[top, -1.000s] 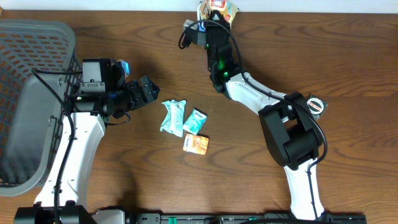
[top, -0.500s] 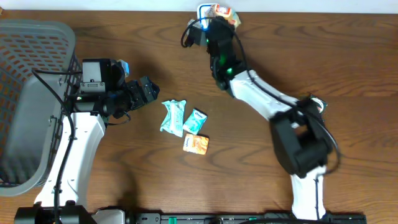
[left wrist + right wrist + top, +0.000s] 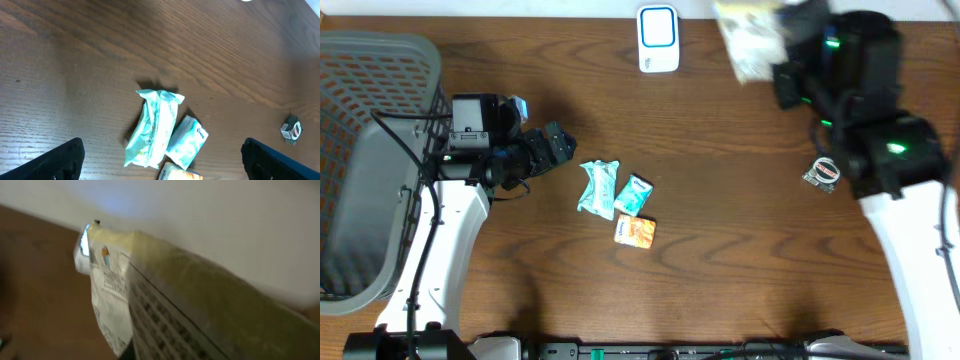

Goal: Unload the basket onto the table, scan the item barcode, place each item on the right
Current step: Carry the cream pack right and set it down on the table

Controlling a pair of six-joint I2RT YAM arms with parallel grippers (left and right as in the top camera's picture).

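Wooden table [image 3: 720,250]; right hand [image 3: 779,58] grips packet [image 3: 745,42]

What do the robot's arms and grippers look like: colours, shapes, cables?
The left arm and right arm are white shells with black joint housings. A black cable loops along the left arm. The left gripper has black fingers. Green lights glow on the right arm; the right gripper is blurred.

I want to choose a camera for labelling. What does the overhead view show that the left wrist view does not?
Only overhead: the basket and the right gripper shut on a pale packet. Only left wrist: nothing new, just a closer look. Both: the teal packets, the orange packet, a small grey item, the open left gripper, the wooden table.
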